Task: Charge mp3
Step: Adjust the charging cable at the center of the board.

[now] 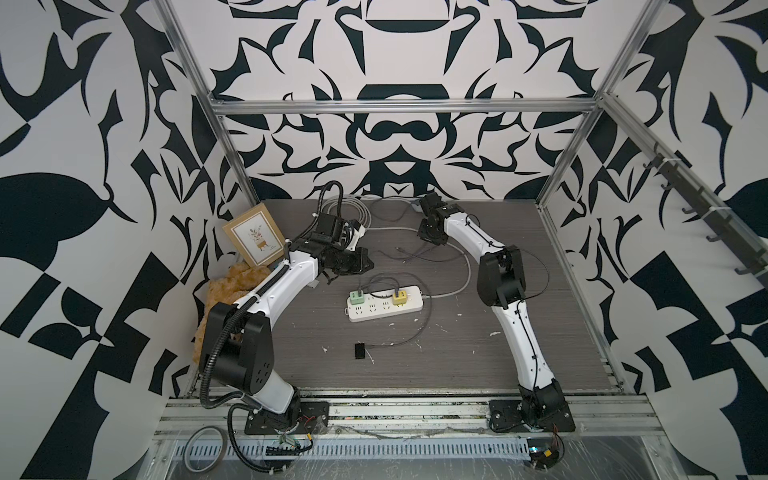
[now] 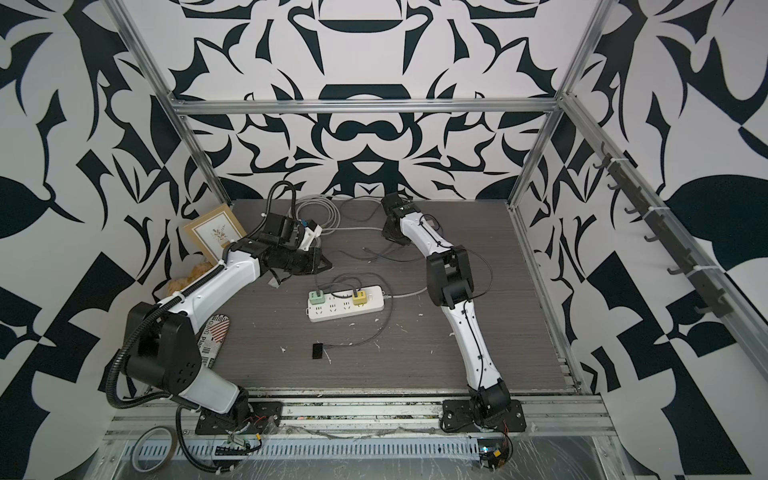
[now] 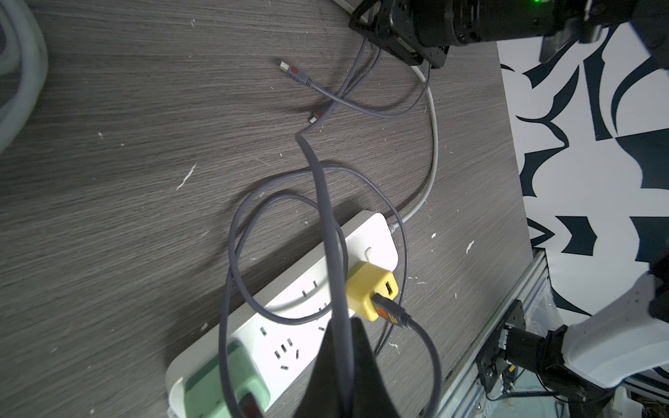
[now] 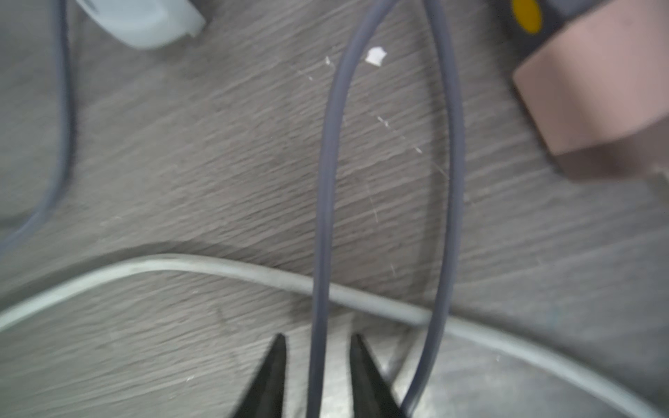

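The mp3 is not plainly visible. A blurred pale-blue thing [image 4: 144, 21] lies at the rim of the right wrist view, and I cannot tell what it is. My left gripper [image 3: 353, 322] hangs above the white power strip [image 3: 289, 325], shut on a grey cable [image 3: 325, 217] that runs toward two loose plugs [image 3: 289, 70]. At the back of the table my right gripper [image 4: 318, 338] is low over the surface and open. A grey cable [image 4: 325, 181] passes between its fingertips [image 4: 280, 343] with a gap on either side. A pink charger cube [image 4: 593, 90] sits close by.
The power strip [image 1: 384, 309] holds a green charger [image 1: 356, 297] and a yellow charger [image 1: 400, 297], both with cables plugged in. A small black device [image 1: 360, 350] lies nearer the front on its own cable. A framed card [image 1: 254, 235], a tan plush [image 1: 232, 282] and a coiled white cord [image 1: 353, 212] are at the back left.
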`<state>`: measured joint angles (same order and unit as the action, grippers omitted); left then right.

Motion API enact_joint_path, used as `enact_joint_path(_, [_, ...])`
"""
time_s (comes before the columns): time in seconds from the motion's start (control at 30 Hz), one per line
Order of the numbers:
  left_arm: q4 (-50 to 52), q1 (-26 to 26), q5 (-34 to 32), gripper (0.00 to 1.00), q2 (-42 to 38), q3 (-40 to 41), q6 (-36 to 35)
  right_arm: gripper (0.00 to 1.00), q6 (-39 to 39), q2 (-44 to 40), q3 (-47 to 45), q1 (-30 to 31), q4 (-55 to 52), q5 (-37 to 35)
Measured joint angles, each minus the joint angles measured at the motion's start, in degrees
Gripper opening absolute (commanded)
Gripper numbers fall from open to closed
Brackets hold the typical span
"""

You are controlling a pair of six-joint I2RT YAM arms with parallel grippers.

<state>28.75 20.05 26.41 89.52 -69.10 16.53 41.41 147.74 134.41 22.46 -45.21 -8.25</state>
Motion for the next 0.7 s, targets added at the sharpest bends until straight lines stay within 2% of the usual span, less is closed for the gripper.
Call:
enact_joint_path(0.07, [-0.24, 0.00, -0.02, 0.04, -0.59, 0.63, 0.04, 0.00, 0.66, 0.81, 0.66, 0.00, 0.07, -0.66])
enact_joint_path(0.13, [-0.52, 0.00, -0.02, 0.07, -1.25, 1.42, 0.17, 0.00, 1.60, 0.55, 0.83, 0.00, 0.09, -0.74])
enact_joint_path(0.2, [-0.63, 0.00, -0.13, 0.14, -1.88, 2.08, 0.20, 0.00, 2.10, -0.59, -0.26, 0.00, 0.87, -0.81])
enact_joint_path(0.27, [-0.70, -0.04, -0.33, 0.29, -2.71, 2.47, 0.35, 0.00, 2.19, -4.13, -4.22, 0.00, 2.73, -0.55])
enact_joint_path(0.33, [-1.20, -0.22, -0.48, 0.51, -3.91, 3.10, 0.81, 0.00, 2.10, -8.90, -7.58, 0.00, 4.68, 0.42])
enact_joint_path(0.37, [-1.29, -0.33, -0.50, 0.57, -4.48, 3.32, 1.38, 0.00, 1.99, -11.39, -8.48, 0.00, 5.68, 1.18])
enact_joint_path(0.57, [-4.22, -1.33, -0.13, 0.70, -7.76, 3.78, 6.05, 0.00, 1.75, -27.54, -8.46, 0.00, 13.77, 9.07])
enact_joint_path(0.7, [-5.88, -1.42, 0.42, 0.75, -9.35, 3.28, 8.63, 0.00, 1.97, -33.81, -7.72, 0.26, 17.59, 14.88])
